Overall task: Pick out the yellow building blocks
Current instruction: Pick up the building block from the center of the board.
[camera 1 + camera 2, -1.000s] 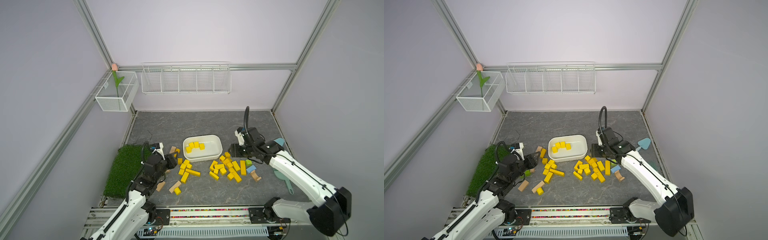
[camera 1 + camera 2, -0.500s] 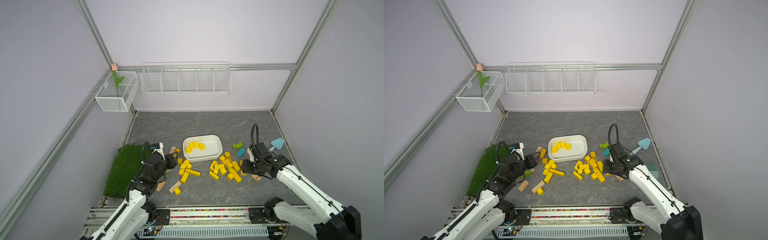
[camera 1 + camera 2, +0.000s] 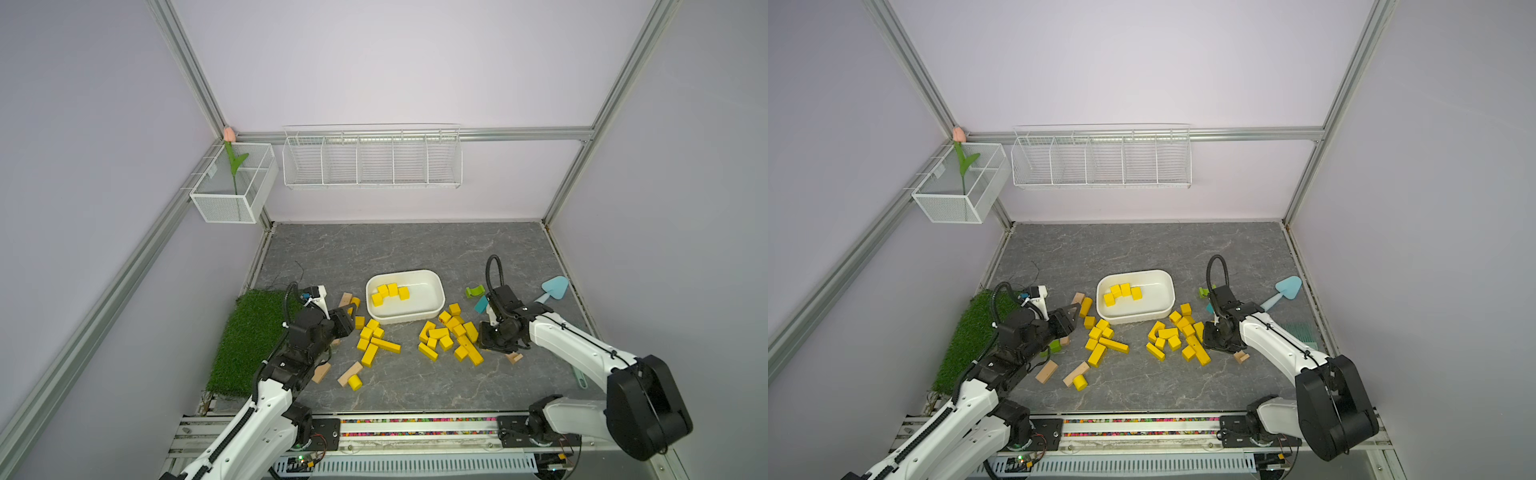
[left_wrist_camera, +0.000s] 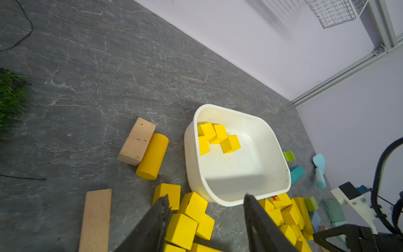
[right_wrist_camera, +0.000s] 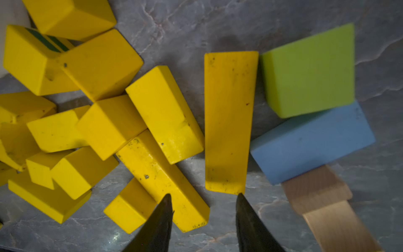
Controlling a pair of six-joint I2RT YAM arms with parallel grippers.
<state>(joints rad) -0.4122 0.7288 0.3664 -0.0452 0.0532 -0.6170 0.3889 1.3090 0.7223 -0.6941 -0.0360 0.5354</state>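
The yellow building blocks lie in two piles on the grey floor, a left pile (image 3: 372, 338) and a right pile (image 3: 453, 336). Several yellow cubes (image 3: 388, 291) sit in the white tub (image 3: 401, 272). My left gripper (image 4: 206, 196) hangs open above the left pile, near the tub's rim, holding nothing. My right gripper (image 5: 204, 194) is open and low at the right pile's right edge. Its fingertips straddle the end of a long yellow bar (image 5: 161, 179) and the end of a flat yellow bar (image 5: 229, 122). In both top views the grippers (image 3: 349, 313) (image 3: 1210, 338) flank the tub.
A green block (image 5: 309, 72), a blue block (image 5: 311, 141) and a tan arch (image 5: 320, 196) lie just right of the flat bar. Tan blocks (image 3: 350, 373) and a yellow cylinder (image 3: 354, 382) lie near the grass mat (image 3: 253, 332). A teal shovel (image 3: 555, 289) lies at the right wall.
My right arm has swung from beside the tub forward and down to the right pile's right edge, and its jaws have narrowed somewhat. The left arm has not moved.
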